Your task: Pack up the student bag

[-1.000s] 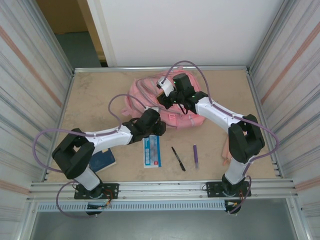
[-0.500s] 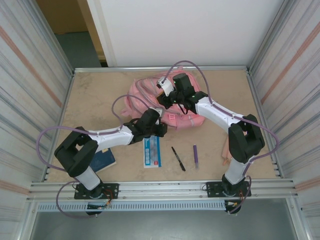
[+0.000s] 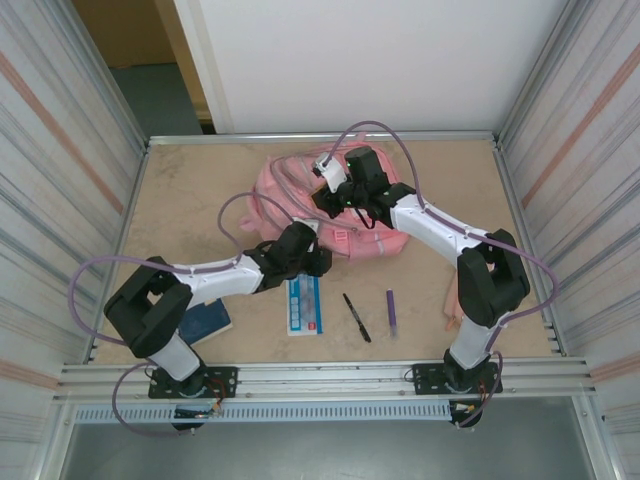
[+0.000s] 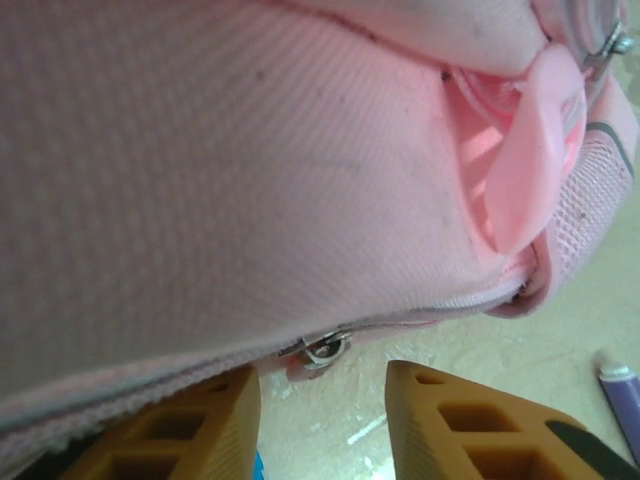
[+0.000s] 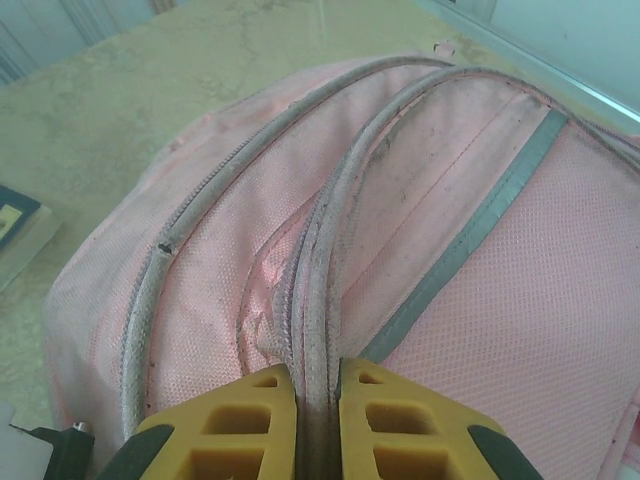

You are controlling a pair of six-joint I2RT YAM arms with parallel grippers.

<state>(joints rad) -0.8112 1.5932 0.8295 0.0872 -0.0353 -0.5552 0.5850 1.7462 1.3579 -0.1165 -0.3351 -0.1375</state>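
— Where's the large pink fabric student bag [image 3: 278, 188]?
— Far middle of the tan table [image 3: 180, 210].
— And the grippers?
— Right gripper [image 5: 317, 378] is pinched tight on the bag's raised zipper seam [image 5: 330, 250]. The left gripper [image 4: 320, 380] is parted and empty (a metal zipper pull [image 4: 325, 348] hangs just above its gap).

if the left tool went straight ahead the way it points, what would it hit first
Most likely the metal zipper pull on the pink backpack. It hangs just ahead of the gap between the open fingers of the left tool, with the bag's fabric right behind it. Depth is hard to judge this close.
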